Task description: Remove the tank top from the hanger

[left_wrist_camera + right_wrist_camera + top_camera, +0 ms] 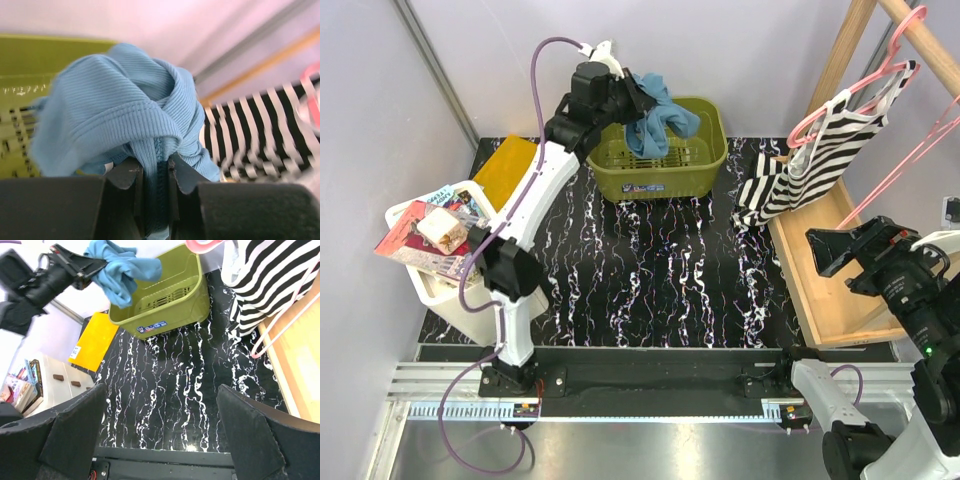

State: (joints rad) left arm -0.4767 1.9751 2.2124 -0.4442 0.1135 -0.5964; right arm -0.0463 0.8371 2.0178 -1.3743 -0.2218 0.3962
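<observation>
Green basket (700,165) rear ctr, yellow pad (508,168) + white bin (450,305) L.

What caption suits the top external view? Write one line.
Left hand holds a blue garment over the green basket; striped tank top hangs on its pink hanger, right hand open.
</observation>
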